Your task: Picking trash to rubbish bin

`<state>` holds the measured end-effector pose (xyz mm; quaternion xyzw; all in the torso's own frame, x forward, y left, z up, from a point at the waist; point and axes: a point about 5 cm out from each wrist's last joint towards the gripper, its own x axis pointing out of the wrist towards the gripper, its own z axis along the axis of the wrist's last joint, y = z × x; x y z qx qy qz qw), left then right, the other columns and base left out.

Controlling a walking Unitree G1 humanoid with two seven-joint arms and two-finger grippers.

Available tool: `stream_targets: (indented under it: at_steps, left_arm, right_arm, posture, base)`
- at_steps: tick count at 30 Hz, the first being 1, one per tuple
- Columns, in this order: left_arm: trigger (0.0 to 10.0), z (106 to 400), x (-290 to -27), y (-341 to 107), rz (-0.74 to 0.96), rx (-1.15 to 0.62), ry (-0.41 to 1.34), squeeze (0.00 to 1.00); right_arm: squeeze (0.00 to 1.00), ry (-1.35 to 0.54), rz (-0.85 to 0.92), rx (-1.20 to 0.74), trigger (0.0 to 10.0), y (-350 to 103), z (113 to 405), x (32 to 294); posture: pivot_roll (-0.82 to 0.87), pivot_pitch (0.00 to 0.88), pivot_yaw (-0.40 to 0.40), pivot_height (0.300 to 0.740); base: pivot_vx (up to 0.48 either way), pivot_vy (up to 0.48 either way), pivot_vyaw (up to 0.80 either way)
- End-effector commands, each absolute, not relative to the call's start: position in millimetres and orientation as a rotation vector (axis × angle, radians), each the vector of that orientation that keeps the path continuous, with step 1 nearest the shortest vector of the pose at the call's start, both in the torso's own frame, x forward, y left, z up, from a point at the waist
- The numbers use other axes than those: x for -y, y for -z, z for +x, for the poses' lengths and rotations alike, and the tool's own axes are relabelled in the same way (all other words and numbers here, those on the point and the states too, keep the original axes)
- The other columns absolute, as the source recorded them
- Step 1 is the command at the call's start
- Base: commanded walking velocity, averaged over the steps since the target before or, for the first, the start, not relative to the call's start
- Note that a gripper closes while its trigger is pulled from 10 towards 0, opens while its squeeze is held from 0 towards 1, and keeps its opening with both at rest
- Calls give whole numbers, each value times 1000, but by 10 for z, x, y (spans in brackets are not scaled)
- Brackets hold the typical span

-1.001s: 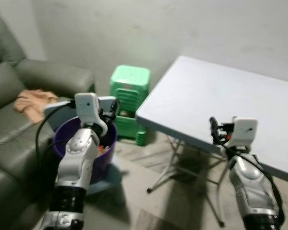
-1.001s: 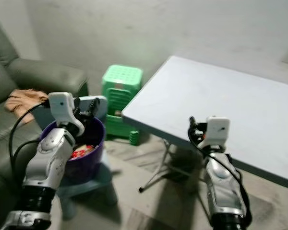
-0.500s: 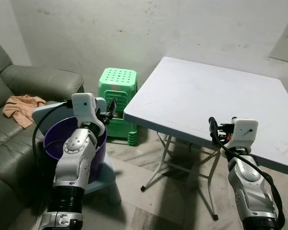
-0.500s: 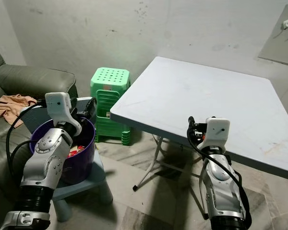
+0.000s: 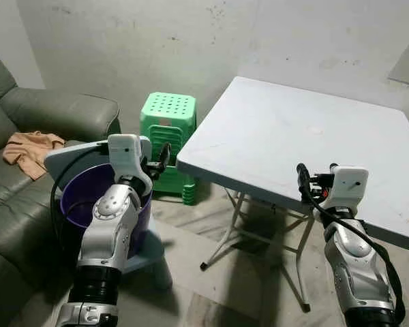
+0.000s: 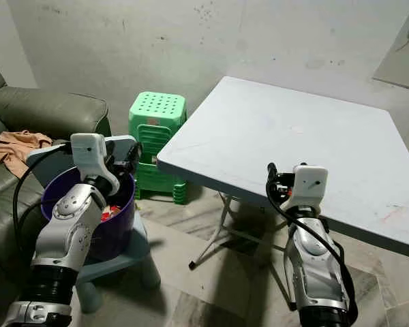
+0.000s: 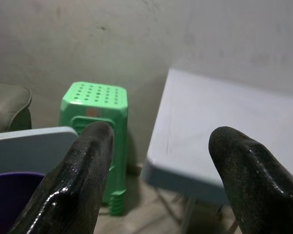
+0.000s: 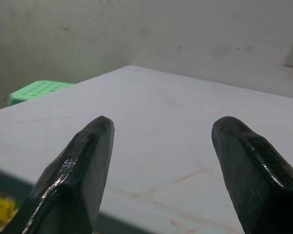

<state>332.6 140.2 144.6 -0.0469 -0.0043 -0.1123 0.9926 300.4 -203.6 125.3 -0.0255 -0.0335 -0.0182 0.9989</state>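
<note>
Ahead of the left gripper (image 7: 156, 185), spread and holding nothing, open air reaches the green stool (image 7: 95, 109) and the table (image 7: 219, 131) edge.

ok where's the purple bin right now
In the head views the purple bin sits low on the robot's left, on a small blue stool between the sofa and the green stools, under the left gripper.

Both silver arms are raised with the forearms held upright and the wrists bent forward. The left gripper (image 7: 156, 180) is carried at about 10 o'clock from the robot, its two black fingers (image 7: 73, 185) spread wide, nothing held between the jaws. The right gripper (image 8: 158, 170) is held at about 2 o'clock, its fingers (image 8: 254, 175) likewise parted, and the jaws are seen empty.
</note>
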Motion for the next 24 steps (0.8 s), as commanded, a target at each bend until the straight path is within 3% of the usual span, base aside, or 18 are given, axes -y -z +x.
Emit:
stream_targets:
  at_steps: [1,12,17,24]
  left_arm:
    - [10000,3260,-1358,-1269,-33,-31,264,0]
    - [10000,2898,-1296,-731,60,-163,397,0]
    - [10000,2847,-1332,-478,66,-238,360,0]
    - [10000,2682,-1394,12,82,-417,289,0]
  right_arm:
    - [0,-23,-73,29,10000,-1129,2943,2014]
    - [0,-365,-84,-171,10000,-574,2568,1889]
    - [0,-346,-71,-251,10000,-335,2516,1974]
    - [0,-179,-56,-371,10000,9,2442,2126]
  posture:
    - [-13,0,-68,740]
    - [-20,0,-56,740]
    - [-18,0,-54,740]
    - [-17,0,-57,740]
  base:
    - [0,0,0]
    - [0,0,0]
    - [0,0,0]
    - [0,0,0]
